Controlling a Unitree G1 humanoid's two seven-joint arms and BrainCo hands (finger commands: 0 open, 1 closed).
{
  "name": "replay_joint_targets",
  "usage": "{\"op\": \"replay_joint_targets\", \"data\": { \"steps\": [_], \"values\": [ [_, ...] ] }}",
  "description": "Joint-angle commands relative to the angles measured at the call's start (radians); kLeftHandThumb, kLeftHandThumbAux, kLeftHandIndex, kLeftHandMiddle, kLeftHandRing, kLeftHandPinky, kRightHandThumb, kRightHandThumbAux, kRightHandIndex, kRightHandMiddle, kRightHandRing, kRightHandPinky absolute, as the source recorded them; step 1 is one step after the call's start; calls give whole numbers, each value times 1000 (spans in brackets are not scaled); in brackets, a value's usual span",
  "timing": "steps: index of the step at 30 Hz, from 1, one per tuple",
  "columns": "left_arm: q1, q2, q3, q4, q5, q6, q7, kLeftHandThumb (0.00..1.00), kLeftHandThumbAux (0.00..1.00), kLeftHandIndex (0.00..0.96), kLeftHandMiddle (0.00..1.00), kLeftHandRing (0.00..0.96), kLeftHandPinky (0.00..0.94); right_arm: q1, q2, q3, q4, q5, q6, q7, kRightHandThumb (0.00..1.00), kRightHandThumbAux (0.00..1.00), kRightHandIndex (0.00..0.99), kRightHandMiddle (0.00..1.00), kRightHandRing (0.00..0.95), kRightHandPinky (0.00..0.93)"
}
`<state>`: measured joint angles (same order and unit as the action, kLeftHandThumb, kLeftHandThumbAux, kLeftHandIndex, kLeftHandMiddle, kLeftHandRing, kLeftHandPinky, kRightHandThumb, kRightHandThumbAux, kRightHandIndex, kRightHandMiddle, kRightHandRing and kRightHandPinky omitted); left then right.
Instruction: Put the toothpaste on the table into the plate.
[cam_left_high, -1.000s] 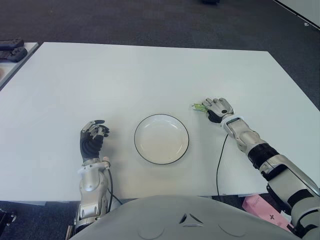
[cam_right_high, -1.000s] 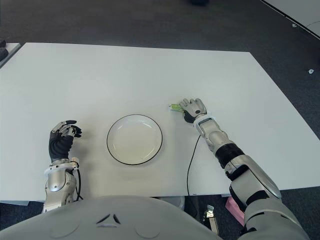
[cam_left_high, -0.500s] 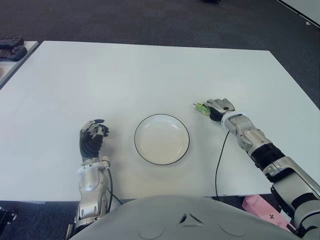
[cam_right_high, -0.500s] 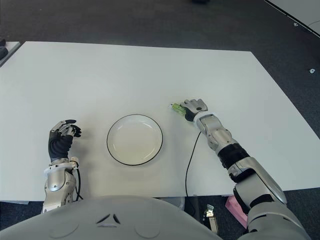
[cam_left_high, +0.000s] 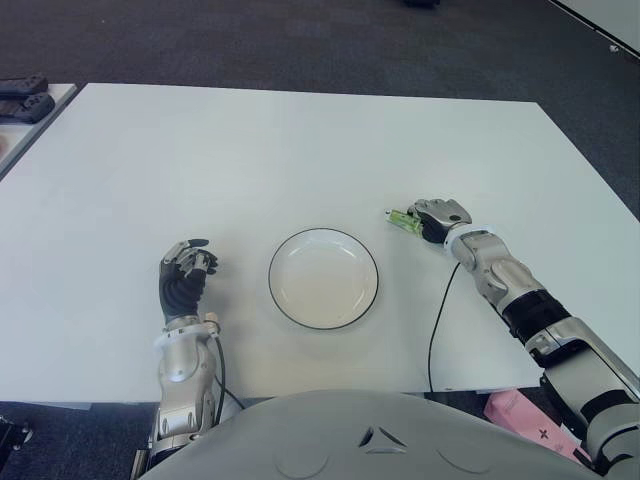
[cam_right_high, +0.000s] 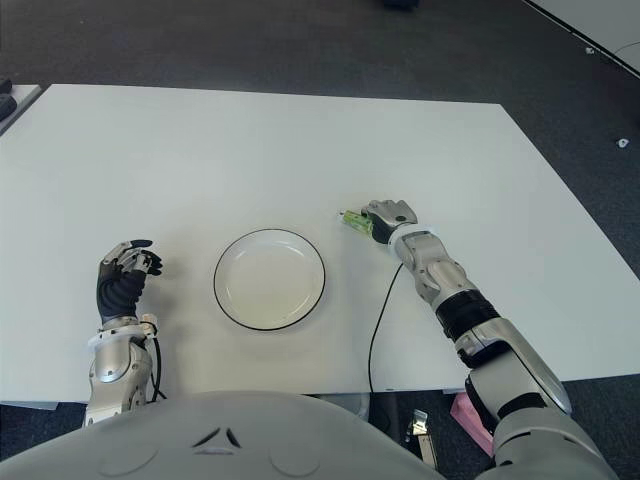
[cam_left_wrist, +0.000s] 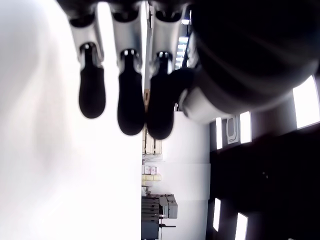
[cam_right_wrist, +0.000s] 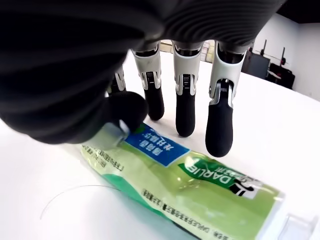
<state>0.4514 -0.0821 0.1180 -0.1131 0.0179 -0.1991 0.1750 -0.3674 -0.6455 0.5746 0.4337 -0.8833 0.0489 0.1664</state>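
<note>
Toothpaste (cam_right_wrist: 185, 185) is lying flat on the table (cam_left_high: 300, 150), just right of the plate (cam_left_high: 323, 278), with the right hand (cam_left_high: 437, 218) over it, thumb touching the tube and fingers (cam_right_wrist: 218, 125) arched past its far side, not closed on it yet. I'd curl them under the tube for a firm pinch across its width before lifting. Its long axis runs roughly left-right, one end towards the plate; left hand (cam_left_high: 184, 280) idles left of the plate, loosely curled, holding nothing.

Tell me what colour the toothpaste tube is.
Green, with a blue label patch; the toothpaste shows best in the right wrist view, under the right hand.
</note>
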Motion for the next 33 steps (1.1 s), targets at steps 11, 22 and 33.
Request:
{"op": "replay_joint_targets", "data": {
  "steps": [11,22,33],
  "values": [
    [-8,-2,10,10,1,-2,1,695,722,434,623,604,582,116,54,-19,68,83,-58,-9,861,662,434,570,725,709],
    [-6,-7,13,6,4,2,2,698,722,435,614,599,584,118,60,-47,88,98,-107,-74,860,667,427,593,765,754],
    [-1,-4,13,1,-1,1,-7,698,721,435,619,603,587,154,133,-197,50,325,-119,-71,729,504,279,378,427,434]
  ]
}}
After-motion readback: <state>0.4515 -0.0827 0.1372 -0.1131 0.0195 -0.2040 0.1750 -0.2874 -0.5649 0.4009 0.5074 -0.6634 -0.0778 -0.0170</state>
